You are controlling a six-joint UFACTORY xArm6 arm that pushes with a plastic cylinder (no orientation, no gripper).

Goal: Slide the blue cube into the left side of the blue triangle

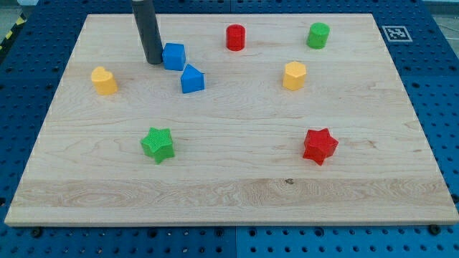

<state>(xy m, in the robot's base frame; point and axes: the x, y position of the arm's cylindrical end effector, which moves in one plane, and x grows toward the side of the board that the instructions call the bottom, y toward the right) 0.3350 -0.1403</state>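
Note:
The blue cube (pixel 174 56) sits in the upper left part of the wooden board (pixel 229 193). The blue triangle (pixel 191 79) lies just below and slightly right of it, a small gap apart. My tip (pixel 153 61) stands at the cube's left side, touching it or nearly so. The dark rod rises from there out of the view's top.
A yellow heart-shaped block (pixel 104 80) lies at the left. A red cylinder (pixel 236 37) and a green cylinder (pixel 318 35) stand near the top. A yellow hexagon (pixel 294 75) is right of centre. A green star (pixel 158 144) and a red star (pixel 320 145) lie lower down.

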